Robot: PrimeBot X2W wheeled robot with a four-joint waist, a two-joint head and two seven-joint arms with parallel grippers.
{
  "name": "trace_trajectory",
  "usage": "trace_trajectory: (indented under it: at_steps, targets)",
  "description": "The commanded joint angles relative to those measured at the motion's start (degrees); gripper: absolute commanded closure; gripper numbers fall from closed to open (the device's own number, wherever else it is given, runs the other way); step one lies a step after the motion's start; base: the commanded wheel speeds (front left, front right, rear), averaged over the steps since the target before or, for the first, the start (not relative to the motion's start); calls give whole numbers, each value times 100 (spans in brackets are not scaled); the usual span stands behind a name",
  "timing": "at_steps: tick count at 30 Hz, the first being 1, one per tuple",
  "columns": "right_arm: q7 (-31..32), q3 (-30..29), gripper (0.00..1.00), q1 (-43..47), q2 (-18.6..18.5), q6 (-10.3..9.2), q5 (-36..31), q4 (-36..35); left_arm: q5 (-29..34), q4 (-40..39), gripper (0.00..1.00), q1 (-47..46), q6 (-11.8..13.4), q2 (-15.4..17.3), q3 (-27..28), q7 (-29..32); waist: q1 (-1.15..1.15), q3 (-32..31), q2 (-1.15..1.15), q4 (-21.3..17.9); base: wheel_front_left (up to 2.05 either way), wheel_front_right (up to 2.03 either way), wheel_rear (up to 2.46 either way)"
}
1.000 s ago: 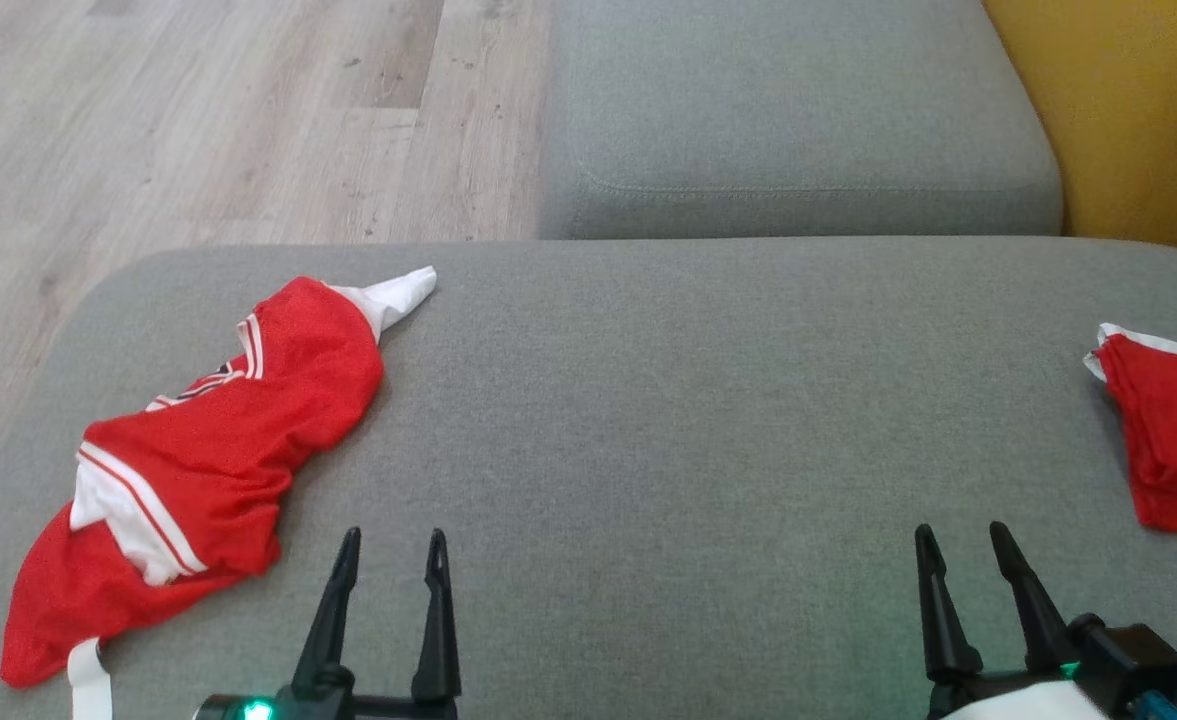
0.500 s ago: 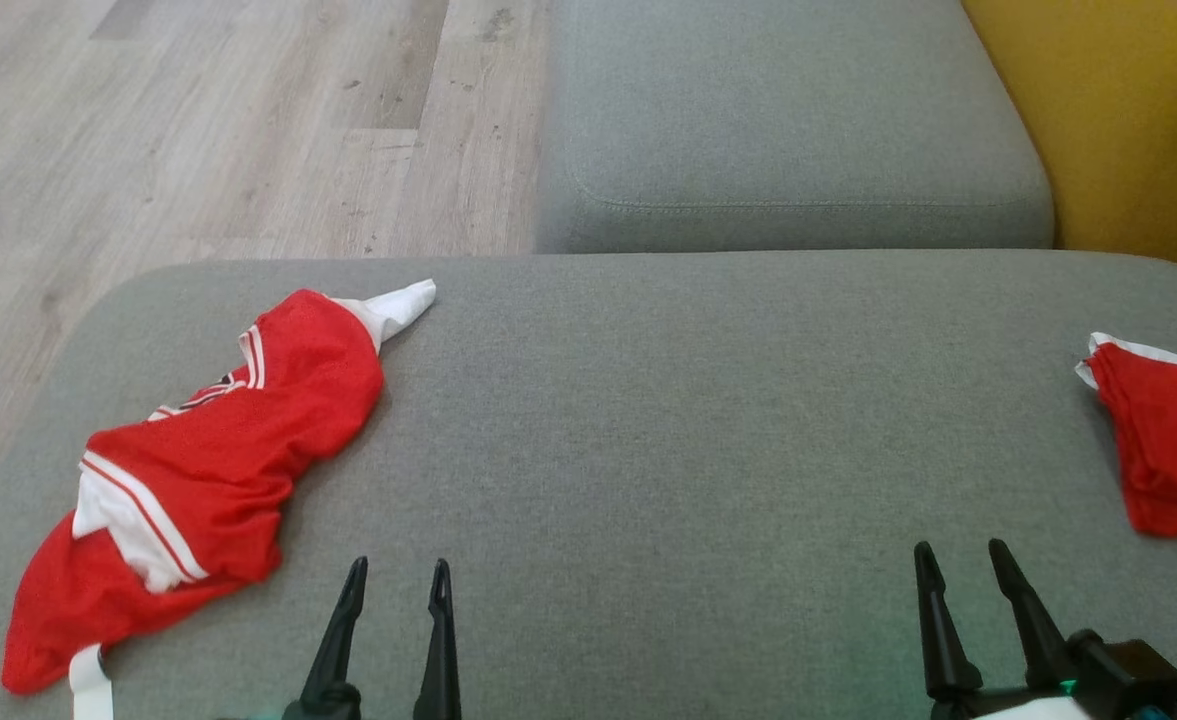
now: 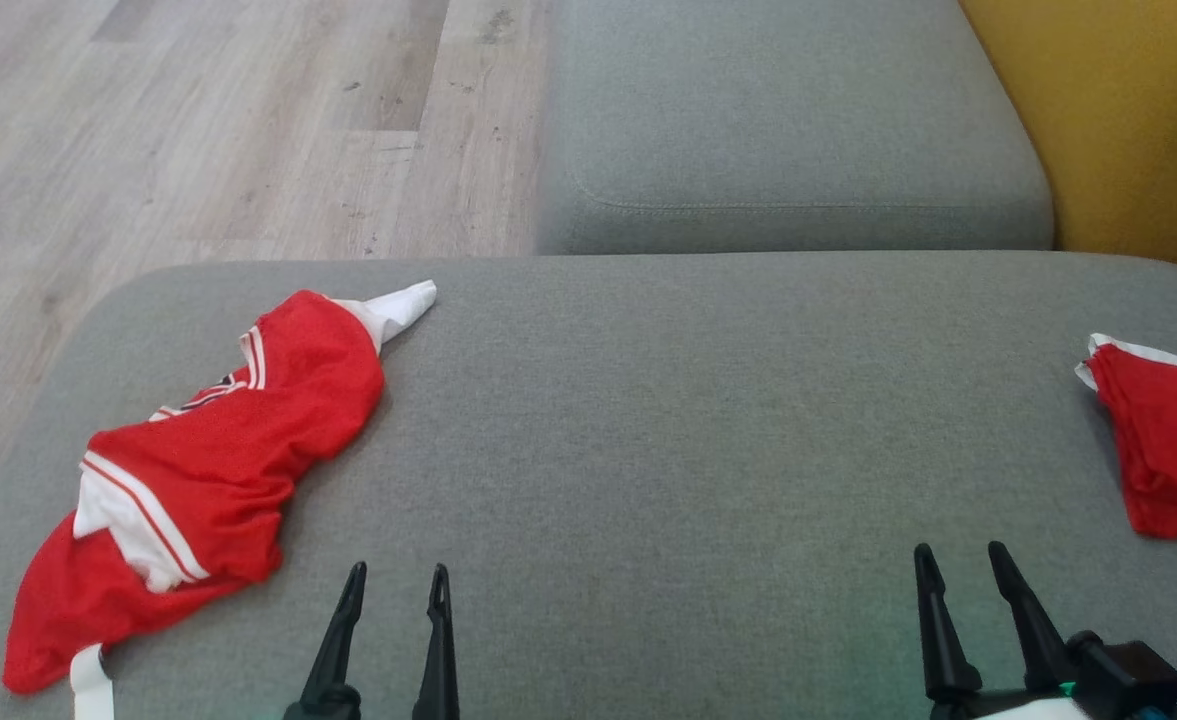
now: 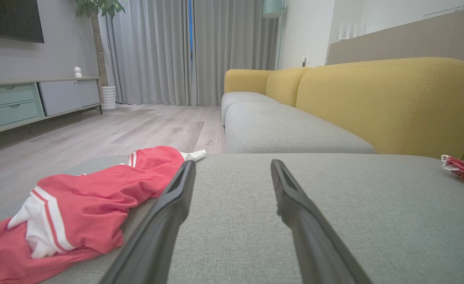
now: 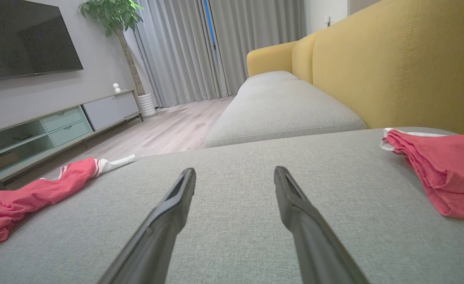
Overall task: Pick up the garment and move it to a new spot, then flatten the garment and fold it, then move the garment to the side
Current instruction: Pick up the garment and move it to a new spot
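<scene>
A crumpled red garment with white stripes lies at the left of the grey cushion; the left wrist view has the garment to the left of the fingers, and the garment lies far left in the right wrist view. My left gripper stands open near the front edge, just right of the garment and apart from it, and is empty. My right gripper is open and empty at the lower right.
A second red cloth lies folded at the cushion's right edge. Another grey seat cushion lies beyond, with a yellow backrest to the right. Wooden floor lies past the cushion's left and far edges.
The whole picture has shifted down a little, so the camera moved. Both grippers sit slightly lower in the view; the garment and cloth stay where they were.
</scene>
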Motion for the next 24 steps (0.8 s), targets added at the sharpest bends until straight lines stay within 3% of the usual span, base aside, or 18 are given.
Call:
trace_trajectory:
  at_steps: [1, 11, 24]
  targets:
    - [-61, 147, 0, -107, -32, -4, 9, -162, 40, -174, 0, -289, 31, -31, 229, -30, 0, -10, 0, 27, 0, 0, 0]
    - [-61, 191, 0, -78, -32, -4, 61, -184, 101, -186, 0, -326, 37, -31, 310, -30, 0, 76, 0, 426, 0, 0, 0]
    - [-61, 211, 0, -175, -31, -4, 21, -218, 191, -274, 0, -427, 59, -31, 474, -31, 0, 442, 0, 1841, 0, 0, 0]
